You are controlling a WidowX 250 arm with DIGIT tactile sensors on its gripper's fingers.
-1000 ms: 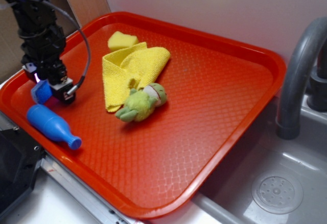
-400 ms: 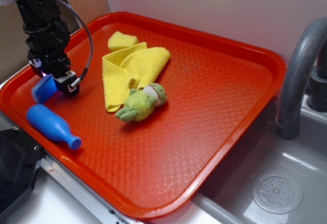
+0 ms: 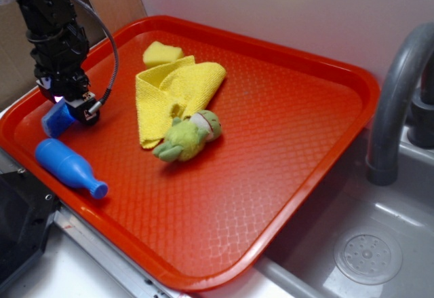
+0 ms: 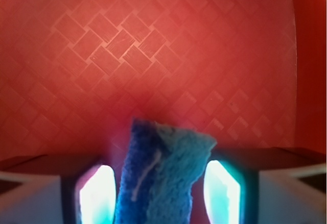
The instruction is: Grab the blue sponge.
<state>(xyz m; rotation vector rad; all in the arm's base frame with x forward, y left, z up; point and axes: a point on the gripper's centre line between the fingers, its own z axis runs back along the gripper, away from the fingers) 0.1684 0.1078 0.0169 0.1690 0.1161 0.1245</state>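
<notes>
The fingers are still open around the blue sponge and closing on it, one pad glowing pale on each side of it in the wrist view, and the sponge stands unsqueezed and slightly tilted between them against the red diamond-patterned floor of the tray. From where I stand, the gripper hangs at the end of the black arm over the tray's nine o'clock side, with the blue sponge poking out below it toward the rim; whether the sponge touches the tray floor I cannot tell. A grey cable loops from the arm down to the gripper. Just beside the sponge, at its six o'clock, the blue bottle lies on its side with its narrow neck pointing toward four o'clock. Out toward the middle of the orange-red tray, the yellow cloth lies folded and rumpled, and a small green plush toy rests touching its lower edge. The yellow sponge sits at twelve o'clock from the cloth, touching it or nearly so. Beyond the tray at three o'clock, a grey faucet curves up above a grey sink.
</notes>
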